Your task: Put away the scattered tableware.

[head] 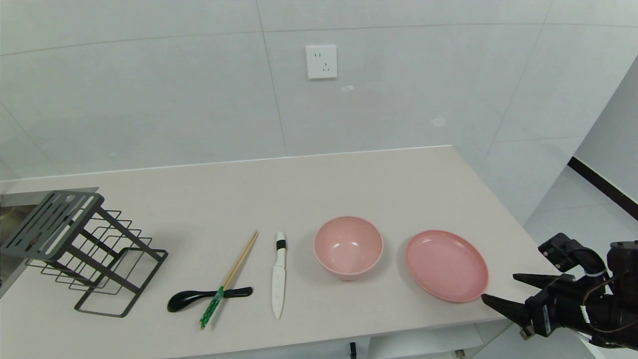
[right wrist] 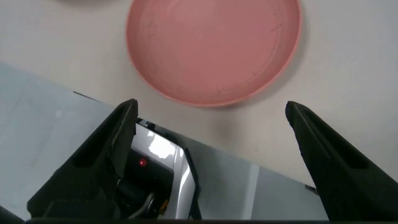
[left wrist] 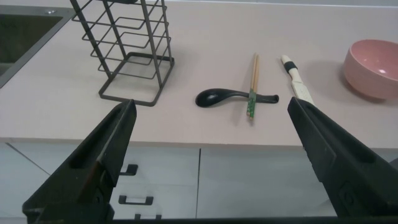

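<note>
R gripper spread wide, just right of the pink plate on the counter, near-right edge. We'd go in low, one finger under the rim, pinch firm, lift w/o tilting. L gripper wide too, empty.

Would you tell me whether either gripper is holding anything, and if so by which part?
Nothing is held: the left gripper is open and empty before the counter, and the right gripper is open and empty near the pink plate.
</note>
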Available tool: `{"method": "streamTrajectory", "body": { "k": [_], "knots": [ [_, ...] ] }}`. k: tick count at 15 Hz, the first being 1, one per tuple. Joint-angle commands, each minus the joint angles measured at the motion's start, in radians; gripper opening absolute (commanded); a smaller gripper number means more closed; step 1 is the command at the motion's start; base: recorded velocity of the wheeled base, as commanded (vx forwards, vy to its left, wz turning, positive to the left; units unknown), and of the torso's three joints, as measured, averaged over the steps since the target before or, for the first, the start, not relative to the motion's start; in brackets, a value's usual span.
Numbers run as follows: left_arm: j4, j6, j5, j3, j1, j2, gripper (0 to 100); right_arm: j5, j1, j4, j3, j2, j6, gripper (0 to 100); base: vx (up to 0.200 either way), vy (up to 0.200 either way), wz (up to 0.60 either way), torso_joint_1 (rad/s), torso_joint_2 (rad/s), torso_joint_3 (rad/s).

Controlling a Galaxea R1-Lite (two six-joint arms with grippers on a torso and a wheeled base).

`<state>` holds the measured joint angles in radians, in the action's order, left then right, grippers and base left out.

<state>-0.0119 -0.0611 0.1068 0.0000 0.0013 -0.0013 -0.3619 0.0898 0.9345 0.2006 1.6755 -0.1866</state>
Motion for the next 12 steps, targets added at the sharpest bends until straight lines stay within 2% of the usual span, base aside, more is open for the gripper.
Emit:
{"method": "streamTrajectory", "body": {
  "k": [1, 12],
  "knots": [
    [0.000, 0.000, 0.001, 0.000, 0.000, 0.001, 100, 0.000, -0.002, 0.000, 0.052, 0.061, 0.003, 100, 0.000, 0.000, 0.00, 0.000, 0.00, 0.000],
    [0.000, 0.000, 0.001, 0.000, 0.000, 0.001, 100, 0.003, -0.013, 0.001, 0.293, 0.311, 0.016, 100, 0.000, 0.000, 0.00, 0.000, 0.00, 0.000]
  ]
}}
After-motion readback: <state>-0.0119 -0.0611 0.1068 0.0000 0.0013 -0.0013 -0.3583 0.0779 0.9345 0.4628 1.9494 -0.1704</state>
